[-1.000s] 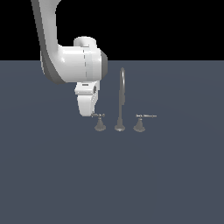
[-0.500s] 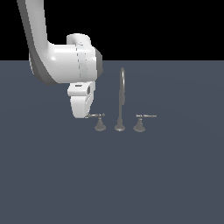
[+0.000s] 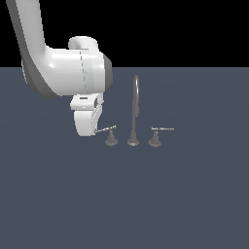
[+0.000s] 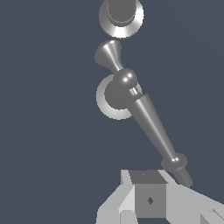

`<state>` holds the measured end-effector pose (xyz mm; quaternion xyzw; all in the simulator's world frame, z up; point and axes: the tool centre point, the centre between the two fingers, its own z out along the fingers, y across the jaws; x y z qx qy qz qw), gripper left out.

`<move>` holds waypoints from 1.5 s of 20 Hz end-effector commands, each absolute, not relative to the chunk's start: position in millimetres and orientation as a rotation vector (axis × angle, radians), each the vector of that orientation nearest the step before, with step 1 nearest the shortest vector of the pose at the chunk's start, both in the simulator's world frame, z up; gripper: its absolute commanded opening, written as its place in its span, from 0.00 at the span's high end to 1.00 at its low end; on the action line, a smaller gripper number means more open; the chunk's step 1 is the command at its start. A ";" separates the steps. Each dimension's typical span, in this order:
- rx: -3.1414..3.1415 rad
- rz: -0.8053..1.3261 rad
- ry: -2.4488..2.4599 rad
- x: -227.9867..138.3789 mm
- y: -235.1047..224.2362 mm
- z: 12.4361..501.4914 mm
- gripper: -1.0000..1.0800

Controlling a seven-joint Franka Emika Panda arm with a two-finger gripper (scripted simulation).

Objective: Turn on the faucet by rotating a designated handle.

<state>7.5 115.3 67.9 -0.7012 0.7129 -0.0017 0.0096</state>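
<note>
The designated handle (image 3: 107,129) is seen left of the spout (image 3: 134,109) in the exterior view, its lever stretched toward the gripper (image 3: 89,127), tip touching or just beside it; jaw state cannot be told.

Flat, even, sharp renders; soft highlights gleam on the faucet (image 4: 127,92), no cast shadows on the worktop (image 3: 146,194) around it.

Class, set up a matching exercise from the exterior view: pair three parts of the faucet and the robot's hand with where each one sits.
1 gooseneck spout
2 plain-lever handle
3 speckled-lever handle
4 hand

A at the tip of a lever
B tallest, in the middle
C on the view's right of the spout
D between the hand and the spout

Pairs: 1-B, 2-D, 3-C, 4-A
</note>
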 end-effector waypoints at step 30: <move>-2.181 0.000 2.260 -22.2 16.1 65.2 1.00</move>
